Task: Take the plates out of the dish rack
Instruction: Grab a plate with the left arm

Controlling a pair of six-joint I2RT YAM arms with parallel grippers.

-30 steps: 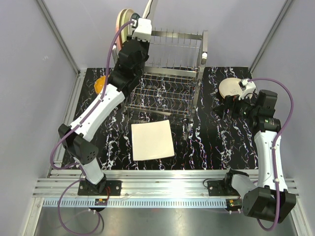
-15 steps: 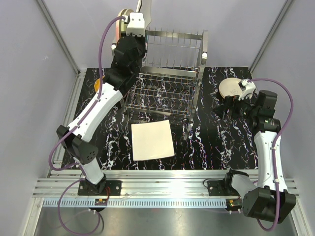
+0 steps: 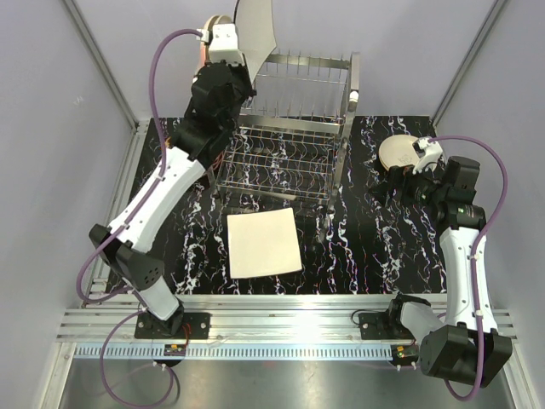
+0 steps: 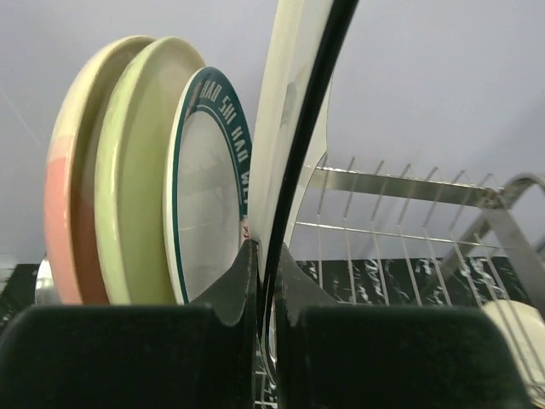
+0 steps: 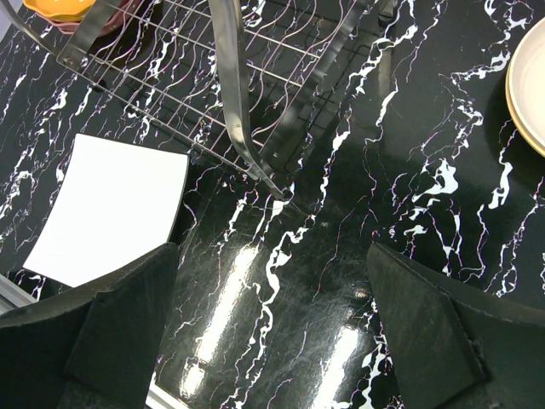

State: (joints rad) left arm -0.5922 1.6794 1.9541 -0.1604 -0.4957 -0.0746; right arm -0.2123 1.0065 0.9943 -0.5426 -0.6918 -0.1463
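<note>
As the left arm reaches up at the upper left of the frame, its left gripper is pinched tight on the rim of a large pale plate with a dark edge. A second ago that plate showed only edge-on above the tall chrome wire dish rack; now it has risen higher over the pegs and turned its broad face to the overhead camera. By that showing, one more plate is on its way out and needs a landing spot on the table.

Three plates stand upright in the rack's top-left slots: a pink-and-cream plate, a greenish-cream plate and a white plate with a dark lettered rim, the last just beside the lifted one.

At the right of the frame the right gripper hangs unmoved, fingers spread wide and empty, near a cream round plate lying flat. A large cream square plate lies at centre frame below the rack, and an orange plate lies beyond the rack's left end.

All rests on a black marble-patterned tabletop with white veins, enclosed by plain pale grey panels, with an aluminium rail along the bottom.
</note>
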